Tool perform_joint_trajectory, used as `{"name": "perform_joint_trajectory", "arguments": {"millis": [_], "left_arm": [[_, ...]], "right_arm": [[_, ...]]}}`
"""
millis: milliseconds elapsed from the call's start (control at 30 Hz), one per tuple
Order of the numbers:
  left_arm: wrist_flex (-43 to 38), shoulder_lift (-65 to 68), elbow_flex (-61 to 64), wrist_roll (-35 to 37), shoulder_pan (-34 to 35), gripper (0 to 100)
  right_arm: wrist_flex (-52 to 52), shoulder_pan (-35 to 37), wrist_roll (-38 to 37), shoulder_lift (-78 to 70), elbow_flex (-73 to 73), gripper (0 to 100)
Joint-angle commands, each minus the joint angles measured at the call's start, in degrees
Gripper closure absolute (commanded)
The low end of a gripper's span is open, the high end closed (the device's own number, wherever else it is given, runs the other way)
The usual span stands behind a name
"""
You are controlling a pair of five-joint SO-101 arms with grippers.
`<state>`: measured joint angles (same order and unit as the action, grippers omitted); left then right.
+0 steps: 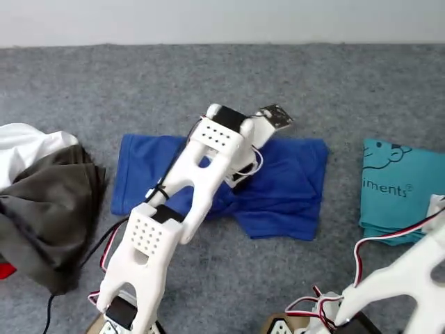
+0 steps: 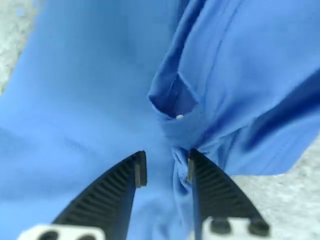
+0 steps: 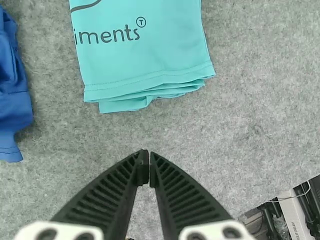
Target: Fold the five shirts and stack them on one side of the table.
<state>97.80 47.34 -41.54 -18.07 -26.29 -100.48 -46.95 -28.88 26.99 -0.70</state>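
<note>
Grey felt tabletop [image 1: 208,76] | blue cloth shirt [image 1: 292,181], likely limp: pinch raised fold | left fingers [image 2: 125,185] parted astride it | right fingers [image 3: 125,185] closed, empty

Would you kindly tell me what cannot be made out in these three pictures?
High view: the left arm hides the middle of the blue shirt.
High view: the right edge cuts off the teal shirt; the left edge cuts off the white shirt and grey shirt, so the pile's count is unclear.
Left wrist view: the blue shirt is too close to show its outline.
</note>
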Motion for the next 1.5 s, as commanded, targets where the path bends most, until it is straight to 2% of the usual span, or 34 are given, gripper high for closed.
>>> {"name": "perform_joint_trajectory", "arguments": {"millis": [0, 233, 400, 633, 867, 1133, 1467], "left_arm": [[1.4, -0.2, -2.0, 0.0, 0.6, 86], [1.8, -0.3, -1.9, 0.6, -0.1, 86], [2.5, -0.3, -1.9, 5.1, -4.2, 86], [2.5, -0.2, -2.0, 5.4, -9.8, 86], [2.7, -1.2, -3.0, 5.4, -6.2, 86], [2.6, -9.6, -3.0, 5.0, -5.0, 86], [2.7, -4.2, -4.3, 5.5, -2.5, 86]], "right_arm": [[-2.1, 0.7, -0.4, 1.2, -2.2, 98.7], [-1.9, 5.2, -0.1, 1.5, 4.8, 98.7], [-1.5, 7.5, 0.0, 1.3, 5.9, 98.7], [-1.5, 10.2, 0.0, 1.2, 5.9, 98.7], [-1.6, 9.8, -0.3, 1.5, 5.9, 98.7], [-1.9, 9.9, 0.0, 1.4, 5.9, 98.7], [-2.1, 9.7, -0.2, 1.7, 6.0, 98.7]]}}
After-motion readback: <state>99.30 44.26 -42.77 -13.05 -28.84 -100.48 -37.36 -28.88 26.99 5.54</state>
